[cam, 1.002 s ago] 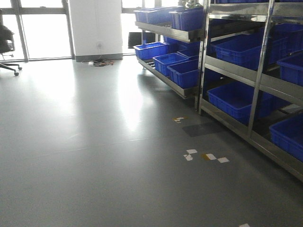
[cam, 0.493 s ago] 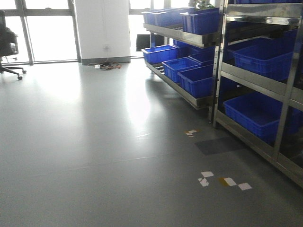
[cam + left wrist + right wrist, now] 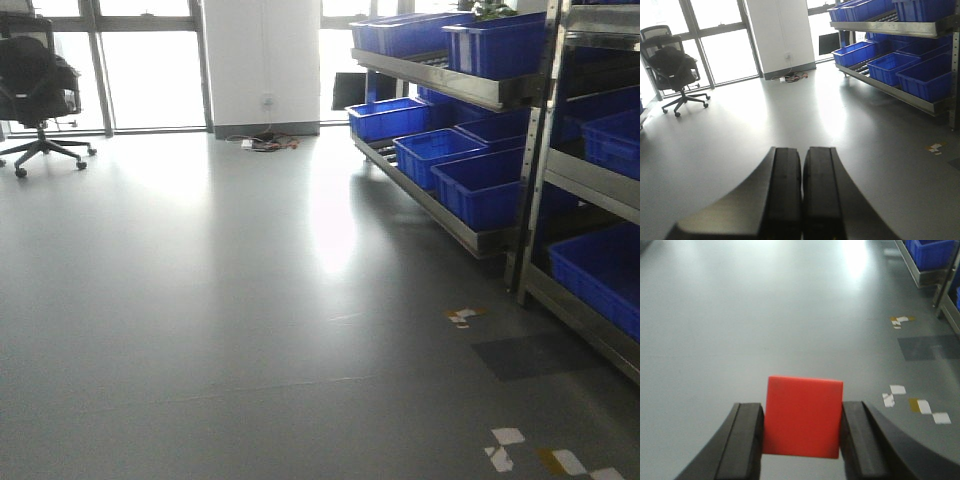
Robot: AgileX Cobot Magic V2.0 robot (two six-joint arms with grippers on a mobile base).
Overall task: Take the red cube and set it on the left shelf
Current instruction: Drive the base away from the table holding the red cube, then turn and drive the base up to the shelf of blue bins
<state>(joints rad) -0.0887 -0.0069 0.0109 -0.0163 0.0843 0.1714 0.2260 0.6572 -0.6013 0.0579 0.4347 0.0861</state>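
Now the right fingers clamp the red cube above the floor; the left fingers are pressed together, empty. Carrying calls for a firm, level grip until the shelf is reached. One flat face squarely meets the right wrist view; a cube has no long axis.

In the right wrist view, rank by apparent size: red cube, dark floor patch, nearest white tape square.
1. red cube, largest, though nearest the camera
2. dark floor patch
3. white tape square, smallest
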